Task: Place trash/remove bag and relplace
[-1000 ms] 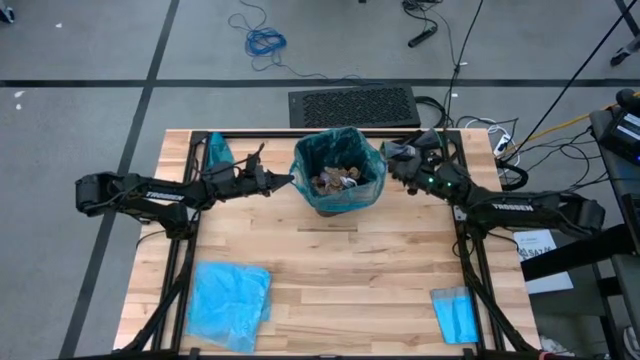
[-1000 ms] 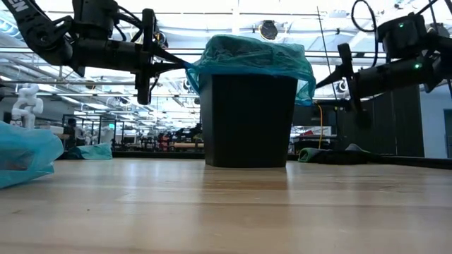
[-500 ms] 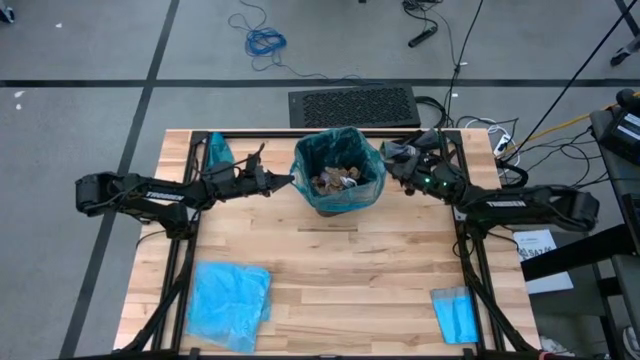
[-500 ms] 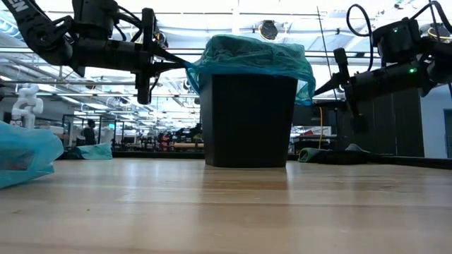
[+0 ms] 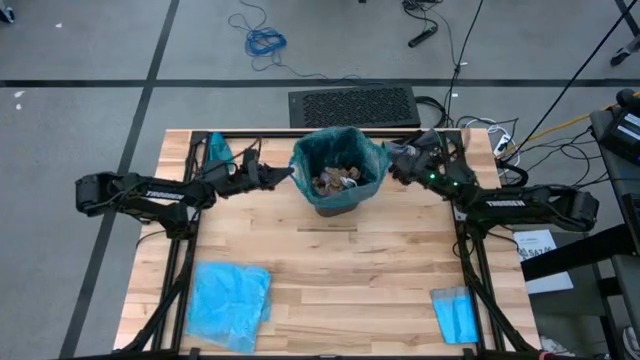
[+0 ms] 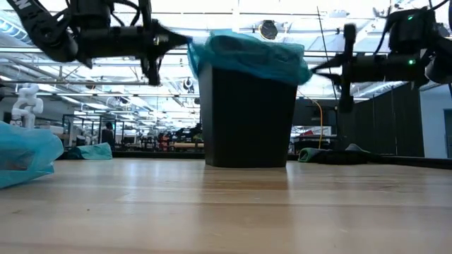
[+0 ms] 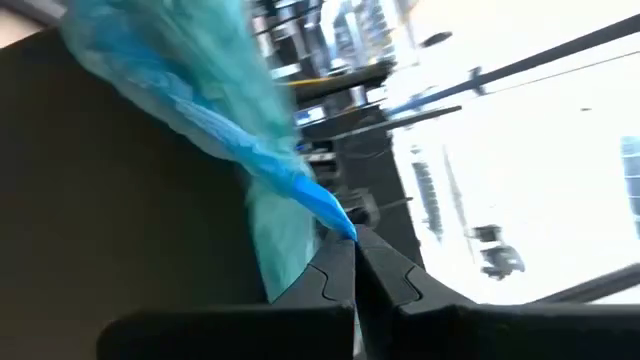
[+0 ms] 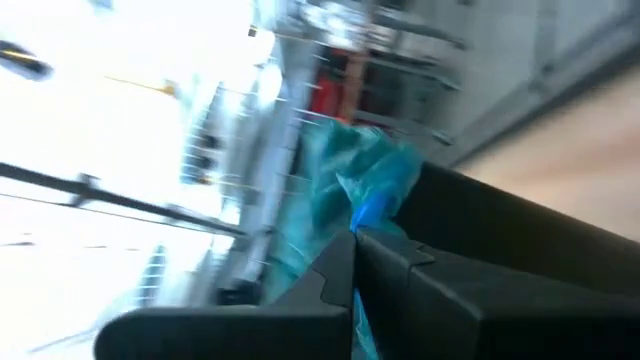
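A black bin (image 5: 338,195) (image 6: 247,116) stands at the table's far middle, lined with the teal bag (image 5: 338,150) (image 6: 247,53). Trash scraps (image 5: 335,181) lie inside it. My left gripper (image 5: 290,172) (image 6: 187,41) is shut on the bag at the bin's left side. My right gripper (image 5: 388,168) (image 6: 314,68) is shut on the bag at the bin's right side. Both sit at about rim height. My left gripper pinches the bag's rim overhang on the bin's left side (image 7: 335,215) between its fingertips, level from the table's left. The plastic is drawn to a taut point there. My right gripper pinches the bag's rim overhang on the bin's right side (image 8: 372,210) between its fingertips, level from the table's right. The plastic bunches at the tips; how many layers, I cannot tell.
A sky-blue bag (image 5: 230,292) (image 6: 25,152) lies near the front left. A small blue folded cloth (image 5: 455,315) lies at the front right. A teal bundle (image 5: 218,150) sits at the far left, and dark gloves (image 5: 403,150) at the far right behind my right gripper.
My right gripper has shut on the bag's right overhang. Both grippers have gone up a little, drawing the bag's overhanging edges up and outward from the bin's sides. The bin has stayed in place.
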Controlling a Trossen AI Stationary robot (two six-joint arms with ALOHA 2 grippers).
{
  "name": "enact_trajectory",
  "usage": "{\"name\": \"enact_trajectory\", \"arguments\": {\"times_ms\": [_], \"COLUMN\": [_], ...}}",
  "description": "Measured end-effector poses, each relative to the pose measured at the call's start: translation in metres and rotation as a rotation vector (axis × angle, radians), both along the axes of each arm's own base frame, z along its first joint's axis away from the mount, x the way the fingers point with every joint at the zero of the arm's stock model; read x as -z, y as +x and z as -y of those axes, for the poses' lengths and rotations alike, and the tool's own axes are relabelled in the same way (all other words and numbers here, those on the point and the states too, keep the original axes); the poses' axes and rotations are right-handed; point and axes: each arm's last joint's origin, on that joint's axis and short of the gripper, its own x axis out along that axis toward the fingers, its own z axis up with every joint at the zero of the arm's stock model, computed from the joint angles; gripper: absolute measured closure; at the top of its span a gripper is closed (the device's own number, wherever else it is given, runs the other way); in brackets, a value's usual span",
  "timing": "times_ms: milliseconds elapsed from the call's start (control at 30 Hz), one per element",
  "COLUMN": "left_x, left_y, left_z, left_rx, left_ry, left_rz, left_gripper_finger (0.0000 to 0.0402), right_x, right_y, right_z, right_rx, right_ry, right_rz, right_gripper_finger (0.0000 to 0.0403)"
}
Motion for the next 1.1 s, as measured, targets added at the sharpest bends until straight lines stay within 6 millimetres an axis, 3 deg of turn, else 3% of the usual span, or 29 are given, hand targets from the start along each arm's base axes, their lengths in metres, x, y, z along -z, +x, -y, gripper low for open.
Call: {"name": "enact_trajectory", "arguments": {"times_ms": [133, 300, 667, 867, 1000, 1100], "left_x": [-0.022, -0.058, -0.149, -0.202, -0.202, -0.215], "left_y": [0.007, 0.016, 0.026, 0.021, 0.033, 0.046], "left_z": [-0.001, -0.003, -0.016, -0.026, -0.036, -0.047], "left_rx": [0.026, 0.067, 0.096, 0.060, 0.092, 0.137], "left_ry": [0.034, 0.119, 0.354, 0.505, 0.506, 0.493], "left_rz": [0.074, 0.170, 0.228, 0.217, 0.060, 0.118], "left_gripper_finger": [0.0402, 0.0402, 0.0402, 0.0402, 0.0402, 0.0402], "right_x": [-0.017, -0.058, -0.192, -0.252, -0.262, -0.268], "right_y": [0.000, 0.014, 0.045, 0.056, 0.077, 0.099], "right_z": [0.000, 0.004, 0.014, 0.018, 0.025, 0.037], "right_rx": [-0.015, -0.090, -0.236, -0.279, -0.344, -0.398], "right_ry": [-0.050, -0.169, -0.510, -0.671, -0.684, -0.651], "right_rz": [0.078, 0.116, -0.003, 0.011, -0.041, -0.001], "right_gripper_finger": [0.0403, 0.0403, 0.0403, 0.0403, 0.0403, 0.0403]}}
